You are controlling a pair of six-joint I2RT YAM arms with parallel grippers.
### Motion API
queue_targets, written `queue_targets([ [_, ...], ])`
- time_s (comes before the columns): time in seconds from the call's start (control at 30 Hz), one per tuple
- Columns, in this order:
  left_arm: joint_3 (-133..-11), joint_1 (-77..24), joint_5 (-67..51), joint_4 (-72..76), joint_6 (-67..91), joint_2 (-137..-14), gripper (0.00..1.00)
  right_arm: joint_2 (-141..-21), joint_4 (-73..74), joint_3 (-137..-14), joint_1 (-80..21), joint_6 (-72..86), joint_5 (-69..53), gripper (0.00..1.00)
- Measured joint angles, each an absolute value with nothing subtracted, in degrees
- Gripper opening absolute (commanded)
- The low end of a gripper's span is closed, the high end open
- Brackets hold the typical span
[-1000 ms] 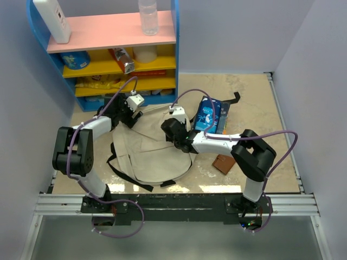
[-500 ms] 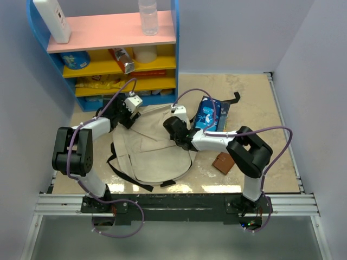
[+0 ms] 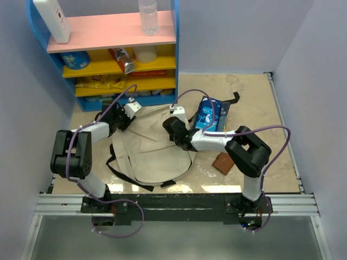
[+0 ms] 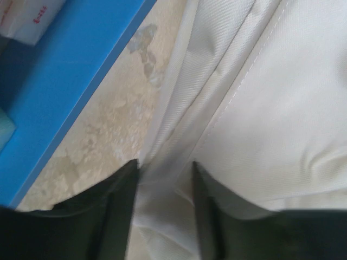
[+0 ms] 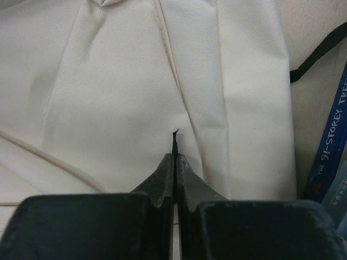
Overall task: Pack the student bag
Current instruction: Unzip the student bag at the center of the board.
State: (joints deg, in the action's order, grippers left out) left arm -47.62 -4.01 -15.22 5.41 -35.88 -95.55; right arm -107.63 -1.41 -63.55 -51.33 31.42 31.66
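The student bag (image 3: 152, 154) lies flat on the table, a large cream canvas backpack with black straps. My left gripper (image 3: 120, 123) is at its upper left edge. In the left wrist view its fingers (image 4: 164, 165) stand apart, with a fold of the bag's fabric (image 4: 282, 108) between them. My right gripper (image 3: 169, 130) is over the bag's upper right part. In the right wrist view it (image 5: 174, 154) is shut on a thin black zipper pull (image 5: 174, 138) that sticks out from the cream canvas (image 5: 108, 108).
A blue book (image 3: 209, 115) lies right of the bag, its spine in the right wrist view (image 5: 331, 157). A brown wallet (image 3: 223, 162) is nearer the front right. A blue shelf unit (image 3: 108, 54) stands at the back left, its base (image 4: 70, 70) close to my left gripper.
The right gripper has shut on the black pull. The left gripper moved slightly down and left along the bag's edge, and its jaws have narrowed around the fold.
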Motion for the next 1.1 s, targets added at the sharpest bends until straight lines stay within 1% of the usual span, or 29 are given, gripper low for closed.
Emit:
queue_targets([
  [0.03, -47.1, -3.9, -15.2, 5.3, -36.3, -95.1, 0.36, -107.6, -1.4, -63.6, -51.3, 31.3, 31.5, 0.0],
  [0.07, -46.5, -3.6, -15.0, 5.1, -36.8, -94.5, 0.3, -107.6, -1.4, -63.7, -51.3, 31.2, 31.4, 0.0],
  [0.13, -45.2, -2.6, -14.8, 4.5, -37.5, -93.1, 0.25, -107.6, -1.4, -63.9, -51.4, 31.0, 31.0, 0.0],
  [0.17, -44.3, -2.0, -14.7, 3.9, -37.9, -92.1, 0.18, -107.6, -1.5, -64.1, -51.4, 30.8, 30.6, 0.0],
  [0.23, -42.3, -1.1, -14.7, 2.2, -38.9, -89.8, 0.12, -107.6, -1.7, -64.5, -51.4, 30.7, 30.0, 0.0],
  [0.27, -41.0, -0.7, -14.7, 0.9, -39.8, -88.0, 0.03, -107.6, -1.8, -64.8, -51.4, 30.6, 29.6, 0.0],
  [0.37, -38.6, -0.2, -14.8, -3.4, -41.6, -83.5, 0.01, -107.7, -2.0, -65.6, -51.8, 30.2, 28.5, 0.0],
  [0.4, -38.1, -0.1, -14.9, -5.4, -42.3, -81.8, 0.02, -107.7, -2.1, -65.8, -51.9, 29.9, 28.2, 0.0],
  [0.5, -37.9, 0.0, -16.0, -11.9, -44.0, -77.0, 0.19, -107.7, -2.5, -66.1, -52.2, 29.2, 27.0, 0.0],
  [0.53, -38.1, 0.0, -16.5, -13.7, -44.5, -75.8, 0.33, -107.7, -2.9, -66.1, -52.2, 28.8, 26.5, 0.0],
  [0.57, -39.0, 0.0, -17.6, -17.0, -44.8, -74.5, 0.41, -107.7, -3.2, -66.1, -52.2, 28.4, 26.0, 0.0],
  [0.6, -40.2, 0.0, -18.7, -19.4, -45.2, -74.0, 0.46, -107.7, -3.6, -66.1, -52.2, 28.1, 25.6, 0.0],
  [0.63, -42.1, 0.0, -20.6, -21.9, -45.5, -73.7, 0.56, -107.7, -4.0, -66.1, -52.2, 27.7, 25.1, 0.0],
  [0.67, -44.4, 0.0, -22.7, -23.7, -45.5, -73.6, 0.6, -107.7, -4.7, -66.0, -52.2, 27.3, 24.5, 0.0],
  [0.73, -49.5, -0.1, -26.9, -26.1, -45.2, -74.1, 0.64, -107.5, -6.8, -65.0, -52.2, 26.9, 24.1, 0.0],
  [0.83, -57.0, -1.0, -31.8, -26.6, -44.4, -77.2, 0.64, -106.9, -9.5, -62.0, -52.2, 26.9, 23.8, 0.0],
  [0.97, -67.1, -6.3, -35.4, -26.1, -43.3, -87.9, 0.65, -104.6, -11.2, -57.0, -52.2, 27.2, 23.9, 0.0],
  [1.1, -72.7, -10.5, -37.1, -26.3, -42.0, -99.2, 0.65, -102.5, -13.0, -54.7, -52.2, 27.5, 24.1, 0.0],
])
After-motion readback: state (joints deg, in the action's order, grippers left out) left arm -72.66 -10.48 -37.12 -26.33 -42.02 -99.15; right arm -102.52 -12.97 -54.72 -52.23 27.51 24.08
